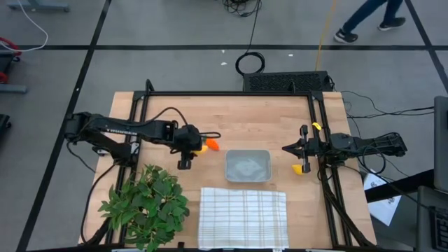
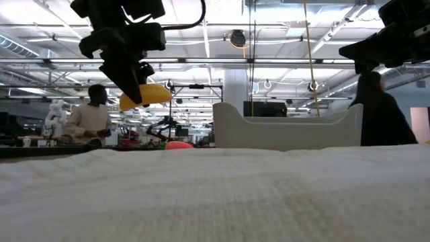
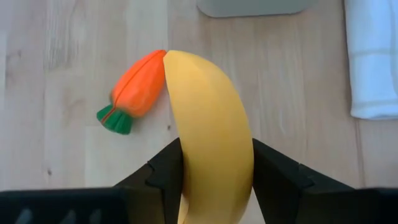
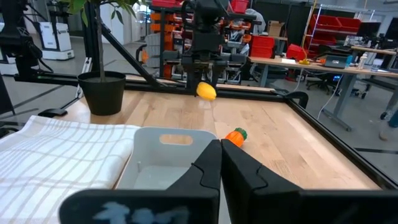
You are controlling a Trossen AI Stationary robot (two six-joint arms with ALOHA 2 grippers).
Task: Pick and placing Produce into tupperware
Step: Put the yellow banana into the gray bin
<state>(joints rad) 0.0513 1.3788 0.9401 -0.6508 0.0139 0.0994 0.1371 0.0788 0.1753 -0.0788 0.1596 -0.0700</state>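
Observation:
My left gripper hangs over the table left of the tupperware, shut on the curved yellow banana. The low view shows the banana in the air. The orange carrot with its green top lies on its side on the wood just beyond the banana. A small yellow piece lies on the table near my right gripper. That gripper is shut on nothing and waits at the right of the tupperware. My left gripper pinches the banana by its two sides between its two fingers. The fingers come slanting down from the table's left. The banana's free end reaches out past the fingertips toward the carrot. The banana is lifted clear of the table.
A white checked cloth lies at the near edge in front of the tupperware. A leafy green plant stands at the near left. A black frame runs around the table. Bare wood lies between the carrot and the tupperware.

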